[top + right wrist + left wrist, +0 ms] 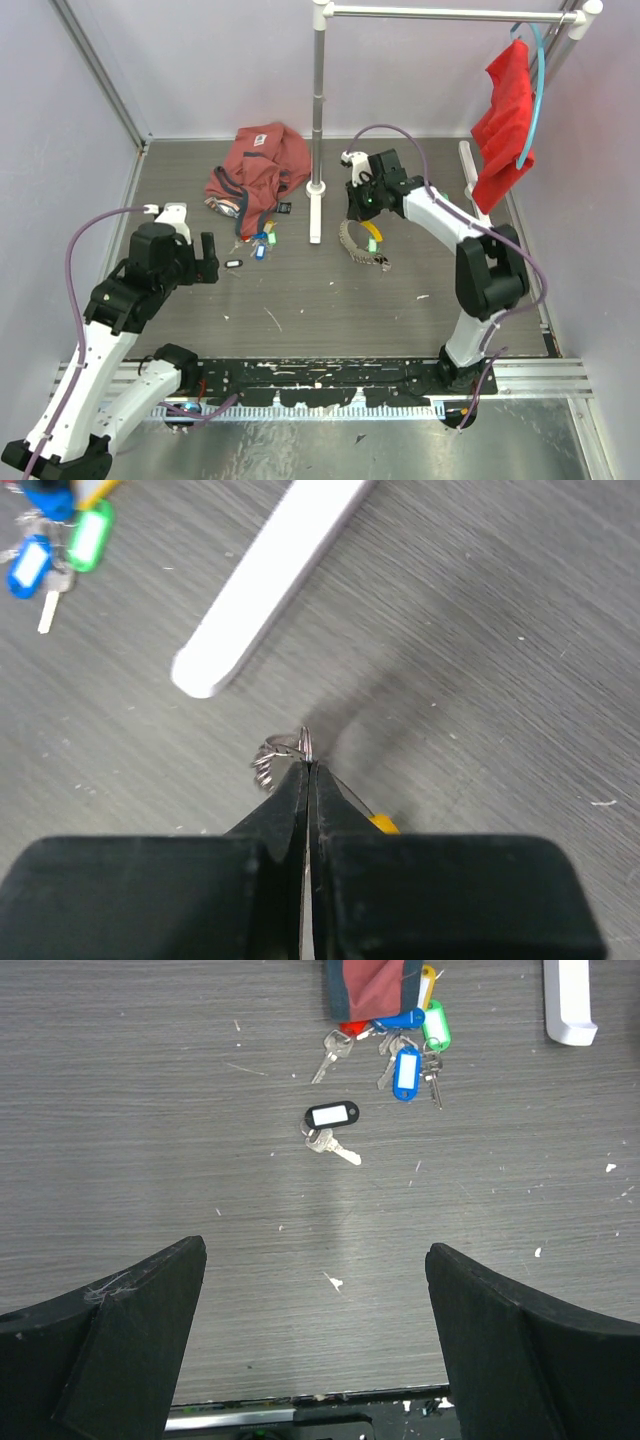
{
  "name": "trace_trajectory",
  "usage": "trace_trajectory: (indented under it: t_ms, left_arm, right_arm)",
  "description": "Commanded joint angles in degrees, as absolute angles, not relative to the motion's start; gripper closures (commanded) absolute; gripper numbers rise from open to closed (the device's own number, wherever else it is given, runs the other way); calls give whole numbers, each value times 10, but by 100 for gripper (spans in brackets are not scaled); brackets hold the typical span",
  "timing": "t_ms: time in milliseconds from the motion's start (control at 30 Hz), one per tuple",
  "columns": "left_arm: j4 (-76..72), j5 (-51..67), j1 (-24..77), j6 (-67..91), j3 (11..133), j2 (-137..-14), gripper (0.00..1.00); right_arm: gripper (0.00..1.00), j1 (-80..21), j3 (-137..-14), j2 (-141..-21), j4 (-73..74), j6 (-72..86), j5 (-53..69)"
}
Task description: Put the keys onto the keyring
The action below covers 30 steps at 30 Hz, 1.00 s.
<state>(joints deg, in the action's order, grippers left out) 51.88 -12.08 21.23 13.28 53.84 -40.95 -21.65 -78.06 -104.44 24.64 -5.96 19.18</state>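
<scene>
The keyring [360, 246] is a thin metal loop strung with silvery keys and a yellow-orange tag [374, 240], right of the white stand. My right gripper [362, 208] is directly over it. In the right wrist view that gripper [307, 765] is shut on the keyring's wire [304, 742], with the tag [381, 824] showing beside the fingers. The keys [261, 243] with blue, green and yellow tags lie clustered [408, 1045] by the red cloth. A black-tagged key [331, 1116] lies apart, nearer my left gripper [315, 1250], which is open and holds nothing.
A crumpled red cloth [258, 165] lies at the back left, partly over the keys. A white stand [318, 120] rises mid-table, and its foot [270, 580] lies close to the keyring. A red cloth [505, 120] hangs from the rail at the right.
</scene>
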Motion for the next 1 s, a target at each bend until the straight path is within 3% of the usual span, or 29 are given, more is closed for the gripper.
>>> trace_trajectory:
  t_ms: [0, 600, 833, 967]
  left_arm:
    - [498, -101, 212, 127, 541, -387, 2]
    - [403, 144, 213, 161, 629, -377, 1]
    - [355, 233, 214, 190, 656, -372, 5]
    - [304, 303, 217, 202, 659, -378, 14]
  right_arm:
    - [99, -251, -741, -940, 180, -64, 156]
    - [99, -419, -659, -654, 200, -104, 122]
    - [99, -424, -665, -574, 229, -98, 196]
    - [99, -424, -677, -537, 237, -89, 248]
